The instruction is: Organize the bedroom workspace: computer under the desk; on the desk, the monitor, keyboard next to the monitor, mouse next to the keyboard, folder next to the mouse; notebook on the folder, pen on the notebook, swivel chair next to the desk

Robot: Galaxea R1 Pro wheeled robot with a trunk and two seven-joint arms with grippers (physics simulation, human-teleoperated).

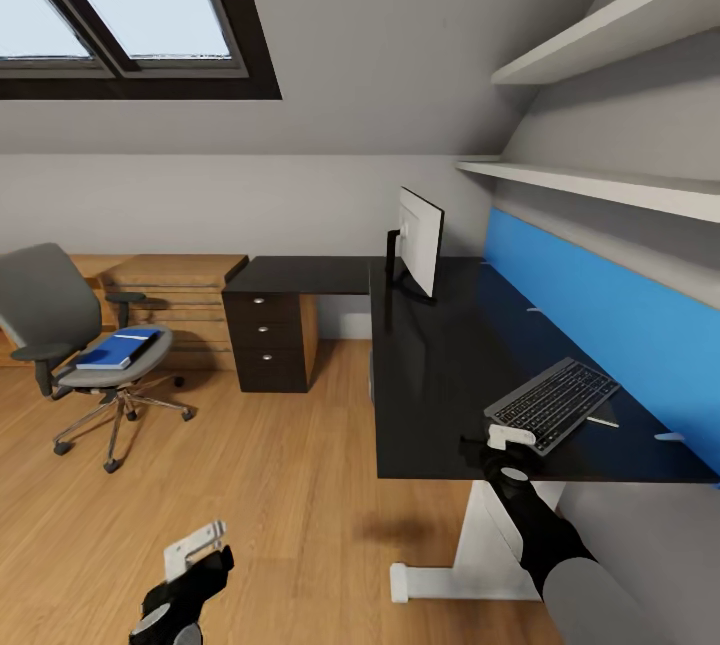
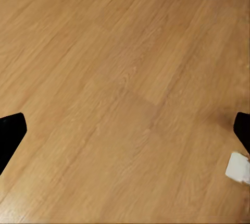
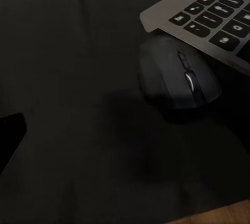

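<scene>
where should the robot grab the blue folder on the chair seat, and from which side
Probably by the front edge of the folder, coming in from the open front of the swivel chair. The folder lies flat on the seat, with a corner that seems to reach the front rim. The tall back and the armrests close off the other sides, so a low approach from the front, with one finger slipped under that edge, looks the safest.

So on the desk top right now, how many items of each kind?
monitor: 1
keyboard: 1
mouse: 1
pen: 1
Total: 4 on the desk
</scene>
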